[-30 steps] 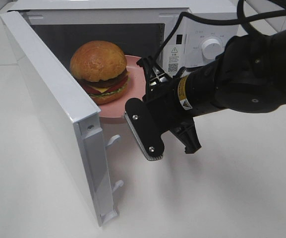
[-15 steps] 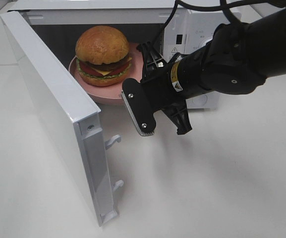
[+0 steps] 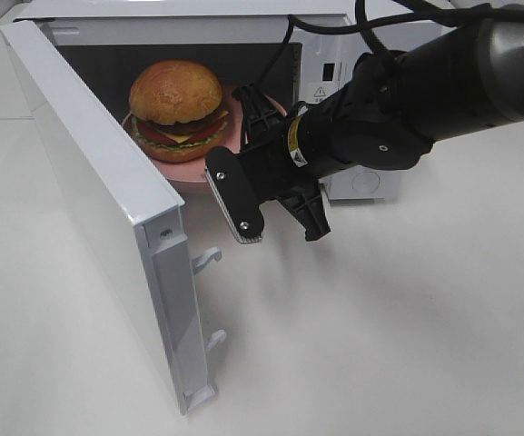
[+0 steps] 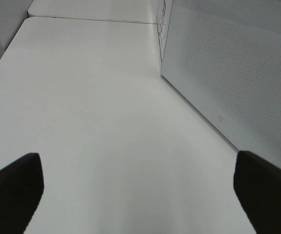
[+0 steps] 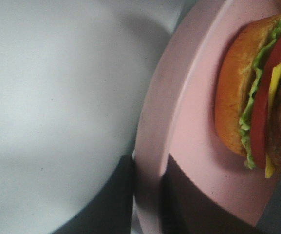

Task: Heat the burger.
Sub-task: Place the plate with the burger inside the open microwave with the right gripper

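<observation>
I saw the burger point(image 3: 175, 109), a glossy brown domed bun over tomato, cheese and lettuce, on the pink plate point(image 3: 182, 170) in the microwave point(image 3: 330, 41) opening. The right gripper point(image 5: 147, 195) jaws clamped the plate rim; the left gripper point(image 4: 139, 187) jaws stood apart.

Right pincer point(image 3: 251, 113) clamps plate point(image 3: 187, 173) rim; burger point(image 3: 175, 102) at microwave point(image 3: 198, 18) mouth.

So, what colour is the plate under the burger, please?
The round plate is pale pink; right wrist view shows it best.
</observation>
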Robot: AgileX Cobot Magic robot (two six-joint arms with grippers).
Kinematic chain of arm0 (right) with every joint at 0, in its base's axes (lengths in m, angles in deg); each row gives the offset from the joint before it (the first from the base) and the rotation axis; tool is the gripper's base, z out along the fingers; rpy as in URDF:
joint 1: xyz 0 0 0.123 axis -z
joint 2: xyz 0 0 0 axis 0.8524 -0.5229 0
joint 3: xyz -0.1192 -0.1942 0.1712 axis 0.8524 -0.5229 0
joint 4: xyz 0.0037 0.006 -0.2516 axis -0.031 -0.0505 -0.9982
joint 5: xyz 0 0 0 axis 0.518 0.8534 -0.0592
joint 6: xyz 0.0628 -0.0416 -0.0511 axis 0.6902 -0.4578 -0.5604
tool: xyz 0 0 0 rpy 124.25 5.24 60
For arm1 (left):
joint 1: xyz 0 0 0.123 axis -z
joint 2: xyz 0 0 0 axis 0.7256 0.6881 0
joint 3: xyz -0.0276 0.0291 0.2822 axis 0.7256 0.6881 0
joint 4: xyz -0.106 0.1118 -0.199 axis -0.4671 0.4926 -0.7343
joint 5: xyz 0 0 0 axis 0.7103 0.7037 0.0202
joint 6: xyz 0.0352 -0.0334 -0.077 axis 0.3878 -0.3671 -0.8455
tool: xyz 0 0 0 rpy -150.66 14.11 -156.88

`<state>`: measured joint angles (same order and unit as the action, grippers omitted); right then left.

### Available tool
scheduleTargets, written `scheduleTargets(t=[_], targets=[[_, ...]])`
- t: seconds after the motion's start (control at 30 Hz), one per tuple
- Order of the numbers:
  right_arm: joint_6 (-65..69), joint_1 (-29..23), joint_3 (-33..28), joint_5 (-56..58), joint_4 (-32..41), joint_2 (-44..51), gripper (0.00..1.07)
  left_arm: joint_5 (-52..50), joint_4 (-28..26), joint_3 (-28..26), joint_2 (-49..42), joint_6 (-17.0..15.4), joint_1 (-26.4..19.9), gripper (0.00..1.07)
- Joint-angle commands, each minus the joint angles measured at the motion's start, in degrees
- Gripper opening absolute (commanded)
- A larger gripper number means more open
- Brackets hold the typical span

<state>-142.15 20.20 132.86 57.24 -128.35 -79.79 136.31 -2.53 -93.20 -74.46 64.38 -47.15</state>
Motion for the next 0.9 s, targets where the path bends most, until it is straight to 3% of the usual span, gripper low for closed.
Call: scheduleTargets(t=[0.03,0.9], targets=[[-0.1,0.3,3.3,-4.1,-0.3,-1.1,0.0,0.0,-0.1,0.0,-0.2,-0.1,0.3,0.98],[-0.1,2.3,18.8,-1.8,-0.1,-11.7,0.0,0.0,0.0,0.0,-0.2,-0.1,0.3,0.98]])
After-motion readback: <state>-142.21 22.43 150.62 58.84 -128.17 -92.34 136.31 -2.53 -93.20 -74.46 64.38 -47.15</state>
